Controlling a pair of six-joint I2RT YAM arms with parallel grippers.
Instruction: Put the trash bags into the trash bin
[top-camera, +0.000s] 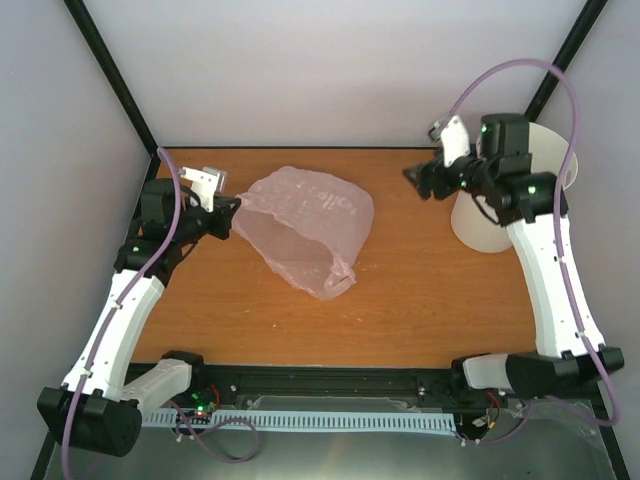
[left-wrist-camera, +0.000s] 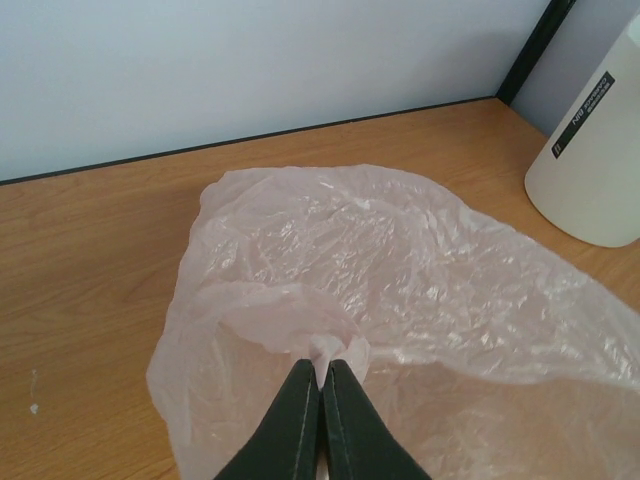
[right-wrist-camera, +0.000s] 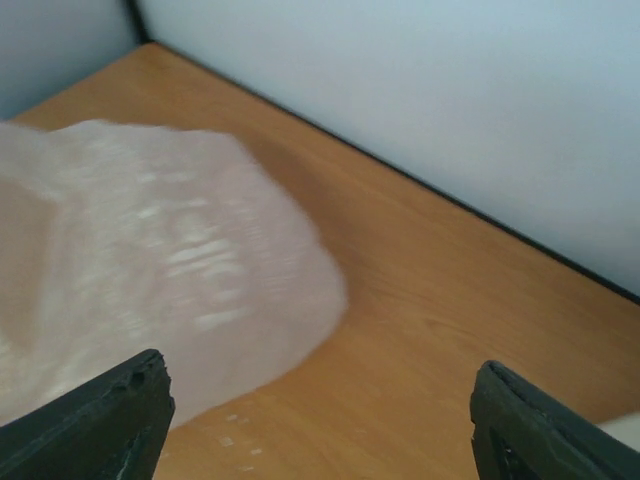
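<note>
The pale pink translucent trash bag (top-camera: 305, 225) lies spread on the wooden table, left of centre. My left gripper (top-camera: 232, 212) is shut on a pinch of the bag's left edge; the left wrist view shows the fingers (left-wrist-camera: 300, 415) closed on a fold of the bag (left-wrist-camera: 400, 270). The white trash bin (top-camera: 545, 160) stands at the back right, partly hidden by my right arm; it also shows in the left wrist view (left-wrist-camera: 595, 160). My right gripper (top-camera: 415, 180) is open and empty above the table between bag and bin, with the bag (right-wrist-camera: 150, 270) blurred at left.
The enclosure's back wall (top-camera: 340, 70) and black frame posts (top-camera: 115, 75) bound the table. Bare wood (top-camera: 420, 300) lies between the bag and the bin and along the near edge.
</note>
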